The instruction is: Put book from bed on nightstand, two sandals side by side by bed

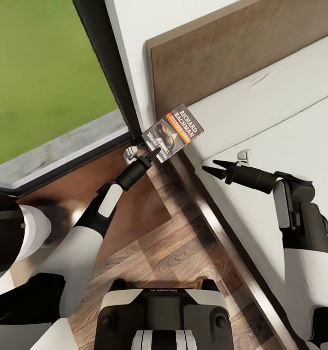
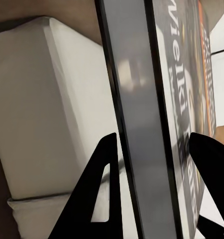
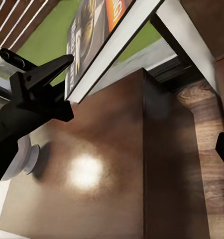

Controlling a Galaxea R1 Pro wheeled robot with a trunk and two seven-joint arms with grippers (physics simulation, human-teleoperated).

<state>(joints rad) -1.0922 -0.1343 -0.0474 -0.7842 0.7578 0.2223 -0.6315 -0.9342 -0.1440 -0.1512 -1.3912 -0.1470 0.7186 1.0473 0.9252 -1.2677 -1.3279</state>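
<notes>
The book [image 1: 173, 131] has a grey-dark cover with a photograph in brown and black tones, an orange band and white lettering; in the left wrist view its page edge [image 2: 137, 124] reads pale grey between thin black lines. The left tool [image 1: 153, 154] is black, on a black-and-white arm. The right tool [image 1: 217, 167] is black too. The nightstand [image 3: 107, 164] is dark glossy brown with a soft white glare spot. The bed [image 1: 281, 131] has a plain light-grey mattress and a brown wood-grain headboard [image 1: 222, 53]. The floor [image 1: 183, 253] shows brown planks. The window frame [image 1: 110, 73] is dark, with green beyond.
</notes>
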